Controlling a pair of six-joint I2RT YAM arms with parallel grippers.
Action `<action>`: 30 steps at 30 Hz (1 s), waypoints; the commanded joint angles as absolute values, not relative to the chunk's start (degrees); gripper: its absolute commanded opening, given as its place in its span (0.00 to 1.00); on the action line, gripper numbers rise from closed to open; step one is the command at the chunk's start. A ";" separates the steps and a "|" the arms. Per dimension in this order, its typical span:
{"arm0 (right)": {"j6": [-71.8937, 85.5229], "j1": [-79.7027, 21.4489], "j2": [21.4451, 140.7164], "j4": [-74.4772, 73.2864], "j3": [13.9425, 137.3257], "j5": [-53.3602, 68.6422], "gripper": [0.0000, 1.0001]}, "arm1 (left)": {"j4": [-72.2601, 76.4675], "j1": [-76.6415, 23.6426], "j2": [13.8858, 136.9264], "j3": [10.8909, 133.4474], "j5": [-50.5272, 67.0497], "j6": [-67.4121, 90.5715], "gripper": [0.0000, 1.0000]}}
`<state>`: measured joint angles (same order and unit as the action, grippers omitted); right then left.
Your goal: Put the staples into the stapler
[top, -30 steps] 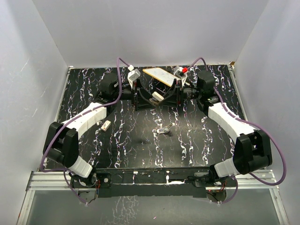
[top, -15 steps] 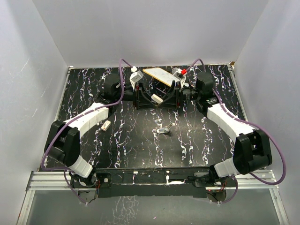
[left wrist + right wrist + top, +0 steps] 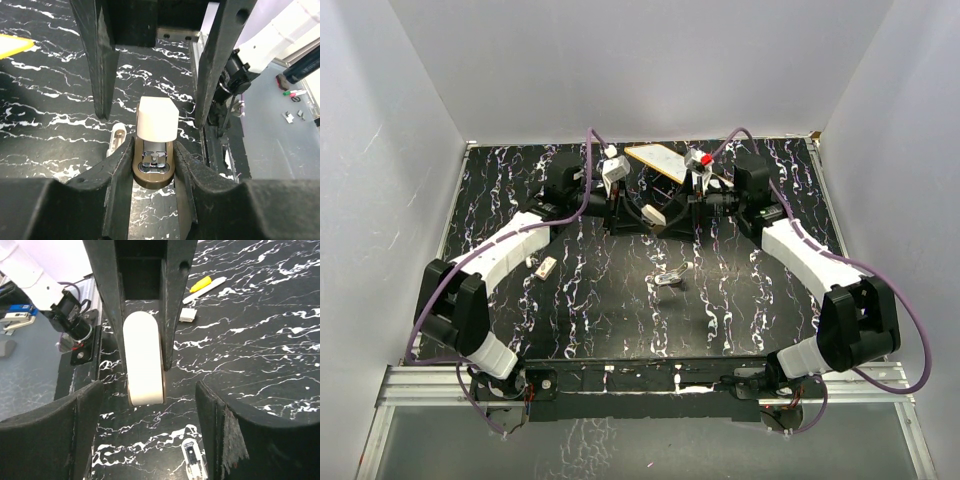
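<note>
Plainly the stapler (image 3: 156, 120) is off the desk (image 3: 590, 310), held in the air at the upper middle of the overhead view, where the two arms meet nose to nose. The left claw (image 3: 153, 165) is clenched on it. In the left wrist view both of its fingers press the flanks of the brown base, and the white top arm lies along that base.

The right claw (image 3: 148, 385) is released. Its fingers (image 3: 55, 440) stand wide at the bottom corners of its own wrist view, with bare desk showing between each one and the stapler's rounded white end.

I judge that the grip sits on the base so that the upper arm is left free to swing up, which loading the staple channel would call for. The open right claw faces it, well placed for that job. The stapler looks closed for now.

Just beyond the pair, towards the top of the overhead frame, a yellow-edged board (image 3: 660, 160) lies near the desk's far edge, so there is little room to push farther that way. The open ground is lower in the frame, at the middle of the desk, broken only by a small pale piece (image 3: 670, 277). A second pale piece (image 3: 545, 267) lies at centre left, near the left forearm. Whether either one is the staples is too small to tell.
</note>
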<state>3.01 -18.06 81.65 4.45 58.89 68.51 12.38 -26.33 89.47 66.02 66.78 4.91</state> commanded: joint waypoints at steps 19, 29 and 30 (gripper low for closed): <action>-11.17 -24.47 84.66 -8.24 70.09 58.14 0.37 | -6.67 -29.26 86.99 70.00 59.13 -13.14 0.00; -11.82 -19.88 80.82 -7.62 64.63 58.67 0.21 | -5.27 -29.17 85.22 67.24 59.89 -14.85 0.00; -11.82 -19.24 80.51 -7.57 64.06 58.92 0.21 | -5.27 -29.13 85.22 67.24 60.08 -14.85 0.00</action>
<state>-10.61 -22.50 83.35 -9.39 65.98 60.12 -5.54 -29.15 89.27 67.48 57.36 -13.50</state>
